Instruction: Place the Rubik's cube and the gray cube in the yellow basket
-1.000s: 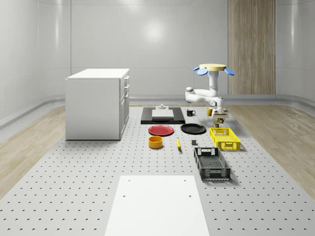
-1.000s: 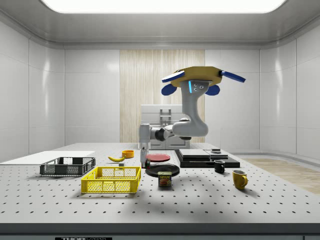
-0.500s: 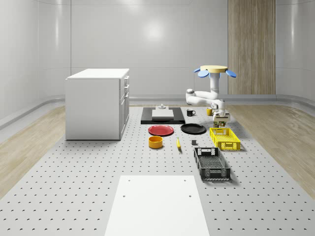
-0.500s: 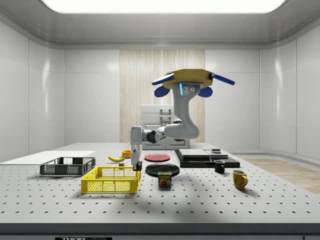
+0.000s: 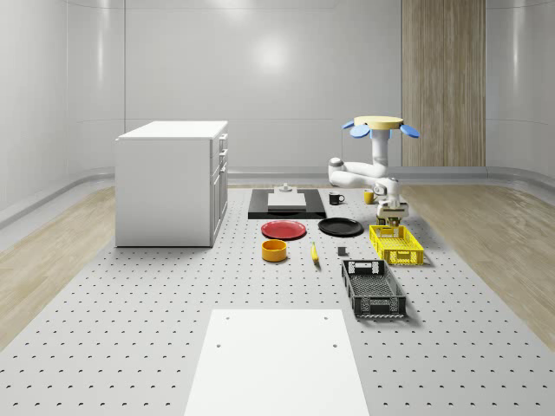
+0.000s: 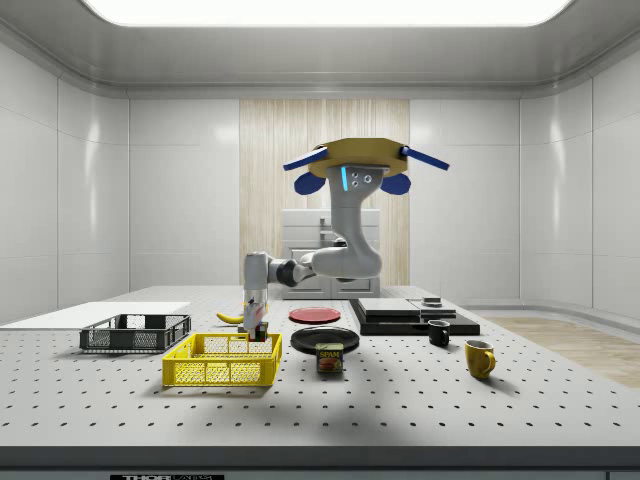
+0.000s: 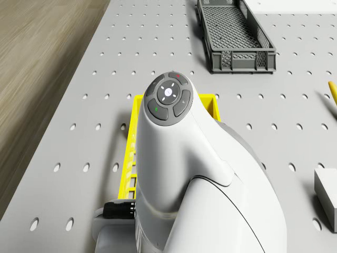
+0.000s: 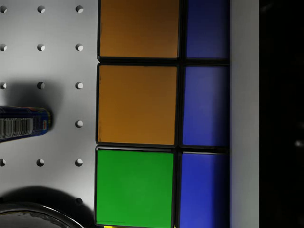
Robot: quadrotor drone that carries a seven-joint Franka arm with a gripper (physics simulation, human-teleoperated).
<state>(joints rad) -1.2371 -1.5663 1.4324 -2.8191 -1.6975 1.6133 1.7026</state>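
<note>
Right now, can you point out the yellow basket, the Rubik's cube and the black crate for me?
yellow basket (image 6: 222,371): side view, on its near mesh wall.
Rubik's cube (image 8: 137,104): wrist view, on the middle orange sticker.
black crate (image 5: 374,304): whole-scene view, on its near end wall.

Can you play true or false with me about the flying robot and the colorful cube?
1. The drone hovers in the air, not resting on the table. True.
2. The gripper holds a banana. False: it holds the Rubik's cube, whose orange, green and blue squares show in the wrist view.
3. The gripper is at the yellow basket, at its end nearer the black plate. True.
4. The yellow basket stands on the white cabinet. False: it stands on the gray table, next to the black basket.
5. The red plate is stacked on the black plate. False: they lie side by side.
</note>
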